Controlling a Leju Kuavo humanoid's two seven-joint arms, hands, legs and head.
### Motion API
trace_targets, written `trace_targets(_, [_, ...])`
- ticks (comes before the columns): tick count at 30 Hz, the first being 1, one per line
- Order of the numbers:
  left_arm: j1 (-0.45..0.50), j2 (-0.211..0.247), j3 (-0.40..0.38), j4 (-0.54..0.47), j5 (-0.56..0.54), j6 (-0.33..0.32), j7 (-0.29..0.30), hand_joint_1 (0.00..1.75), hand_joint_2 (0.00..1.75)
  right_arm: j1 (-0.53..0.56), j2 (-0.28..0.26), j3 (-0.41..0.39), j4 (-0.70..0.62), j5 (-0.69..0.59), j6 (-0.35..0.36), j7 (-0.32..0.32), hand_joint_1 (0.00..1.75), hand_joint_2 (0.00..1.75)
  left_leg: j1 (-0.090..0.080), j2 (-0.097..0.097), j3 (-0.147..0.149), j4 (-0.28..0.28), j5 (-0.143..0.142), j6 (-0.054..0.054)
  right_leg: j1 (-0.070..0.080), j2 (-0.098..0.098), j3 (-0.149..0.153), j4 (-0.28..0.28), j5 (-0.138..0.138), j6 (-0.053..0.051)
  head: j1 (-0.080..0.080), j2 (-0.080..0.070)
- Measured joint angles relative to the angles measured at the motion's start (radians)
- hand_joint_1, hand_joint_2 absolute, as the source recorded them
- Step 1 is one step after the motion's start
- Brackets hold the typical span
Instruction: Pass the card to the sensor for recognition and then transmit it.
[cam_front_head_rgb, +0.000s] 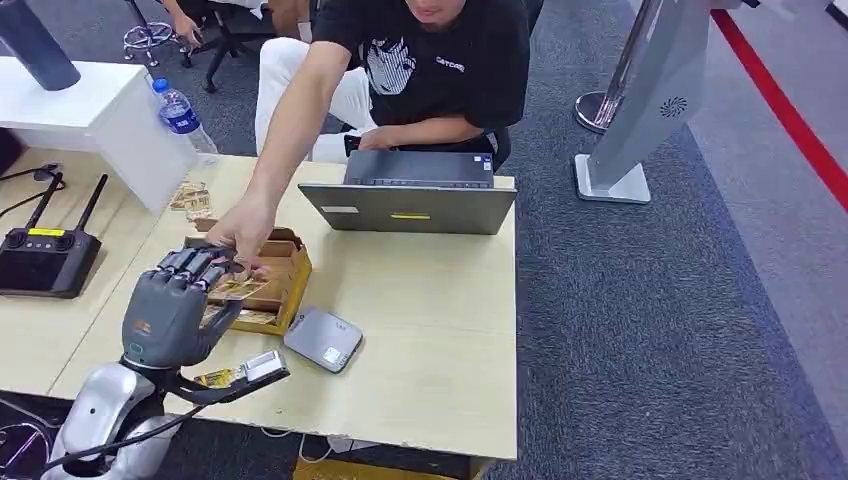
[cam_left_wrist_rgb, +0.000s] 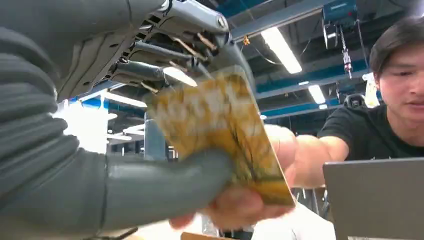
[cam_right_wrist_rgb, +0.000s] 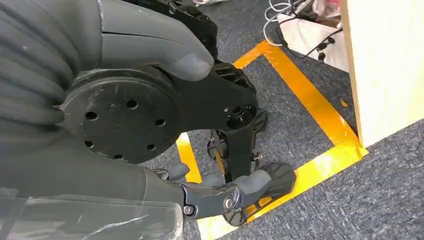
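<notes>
From the head view I saw my left hand (cam_front_head_rgb: 170, 310) at the lower left of the frame, above the cardboard box (cam_front_head_rgb: 288, 268) on the counter (cam_front_head_rgb: 430, 330). Its fingers (cam_left_wrist_rgb: 165, 75) and thumb gripped the card (cam_left_wrist_rgb: 225, 130), a glossy yellow-gold rectangle with pale mottled print. A person's hand (cam_front_head_rgb: 240, 232) touched the card's far edge. My right hand (cam_right_wrist_rgb: 150, 65) hung beside the counter over grey carpet, fingers apart, holding nothing.

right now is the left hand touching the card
Touching. The left wrist view shows the left hand pinching the card between its thumb and fingers.
</notes>
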Motion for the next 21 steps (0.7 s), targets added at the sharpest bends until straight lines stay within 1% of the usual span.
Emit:
trace_targets(9, [-0.001,-0.014,-0.001,0.028,0.007,0.006,-0.008,1.75,1.75,0.001,0.002,-0.017,0.0,0.018,0.0,0.001,0.0,1.75,0.0,0.0,0.0,0.0,0.0,0.0,0.0,0.0,0.0,0.0,0.0,0.0,0.0,0.0])
trace_targets(13, [-0.001,-0.019,-0.002,0.043,0.019,-0.017,-0.016,1.75,1.75,0.0,0.003,-0.032,-0.001,0.055,0.005,0.002,0.0,1.75,0.0,0.0,0.0,0.0,0.0,0.0,0.0,0.0,0.0,0.0,0.0,0.0,0.0,0.0])
trace_targets(18, [-0.004,-0.024,-0.008,0.094,0.019,-0.032,-0.016,1.75,1.75,0.0,0.006,-0.05,-0.004,0.078,0.009,0.005,0.0,1.75,0.0,0.0,0.0,0.0,0.0,0.0,0.0,0.0,-0.001,0.0,0.0,0.0,0.0,0.0])
trace_targets(21, [-0.017,-0.025,-0.016,0.153,0.01,-0.046,-0.01,1.75,1.75,0.0,0.007,-0.065,-0.006,0.095,0.016,0.008,0.0,1.75,0.0,0.0,0.0,0.0,0.0,0.0,0.0,0.0,0.0,0.0,0.0,0.0,0.0,0.0])
